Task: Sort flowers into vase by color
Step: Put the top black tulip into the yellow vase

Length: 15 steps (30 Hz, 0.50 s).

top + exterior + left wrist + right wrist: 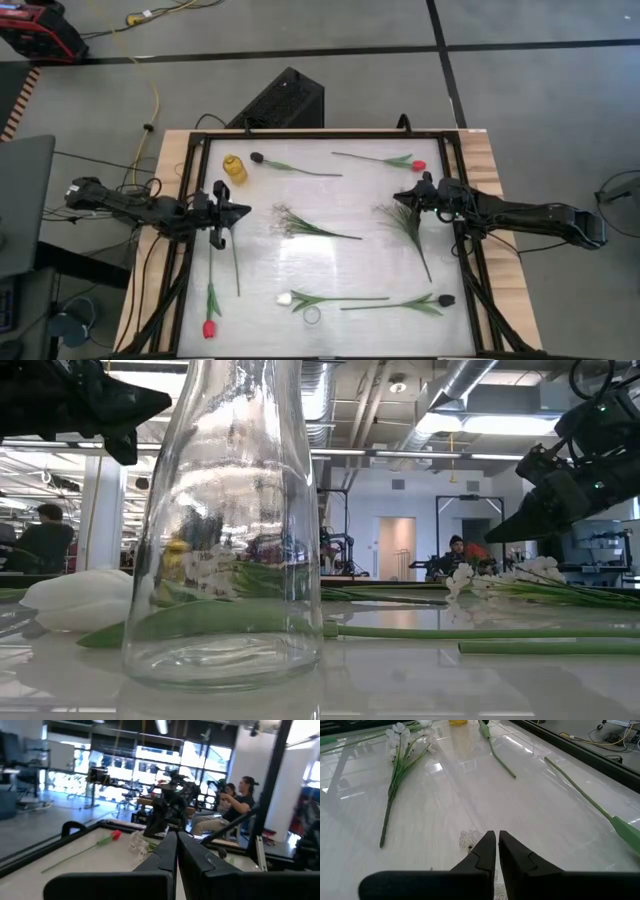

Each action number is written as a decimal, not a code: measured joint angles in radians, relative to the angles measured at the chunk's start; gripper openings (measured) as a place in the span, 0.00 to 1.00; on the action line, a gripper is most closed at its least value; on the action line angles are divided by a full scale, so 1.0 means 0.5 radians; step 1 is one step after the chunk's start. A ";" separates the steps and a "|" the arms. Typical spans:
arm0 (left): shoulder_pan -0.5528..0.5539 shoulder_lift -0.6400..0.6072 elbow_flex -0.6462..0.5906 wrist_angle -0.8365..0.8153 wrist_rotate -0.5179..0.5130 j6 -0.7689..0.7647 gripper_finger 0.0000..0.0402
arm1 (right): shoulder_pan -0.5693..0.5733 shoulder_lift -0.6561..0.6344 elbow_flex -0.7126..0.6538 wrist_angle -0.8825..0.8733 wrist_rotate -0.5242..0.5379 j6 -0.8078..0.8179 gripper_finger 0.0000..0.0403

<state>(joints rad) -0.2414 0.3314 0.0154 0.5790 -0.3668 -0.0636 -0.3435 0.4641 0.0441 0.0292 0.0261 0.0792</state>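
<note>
Flowers lie flat and scattered on the white table. At the far side are a dark tulip (257, 157) and a red tulip (418, 165). In the middle lie two sprigs of tiny white blossoms (285, 222) (405, 220). On the near side lie a red tulip (210, 328), a white tulip (284, 298) and a dark tulip (446, 299). The clear glass vase (225, 530) stands upright at the near edge. My left gripper (245, 210) is shut and empty above the table's left side. My right gripper (399, 197) is shut and empty by the right sprig.
A small yellow object (235, 168) stands at the far left. A thin green stem (236, 262) lies just near of my left gripper. A black frame (190, 250) runs round the table. People sit in the room beyond.
</note>
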 joint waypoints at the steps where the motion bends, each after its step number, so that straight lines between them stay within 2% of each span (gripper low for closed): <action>1: 0.016 0.049 0.000 0.043 0.066 0.030 0.00 | 0.000 0.000 0.000 0.000 0.000 0.000 0.13; 4: 0.058 0.235 0.001 0.172 0.231 0.108 0.00 | -0.001 0.000 0.000 0.001 0.000 -0.001 0.13; 11: 0.070 0.643 0.105 0.177 0.237 0.056 0.02 | -0.012 0.001 0.000 0.009 0.001 0.025 0.13; 15: 0.070 0.880 0.233 0.089 0.228 0.141 0.09 | 0.013 0.000 0.000 0.148 -0.068 0.721 0.13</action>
<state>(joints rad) -0.2066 0.7715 0.1319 0.6237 -0.2526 0.0070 -0.3373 0.4642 0.0441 0.1030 -0.0080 0.4396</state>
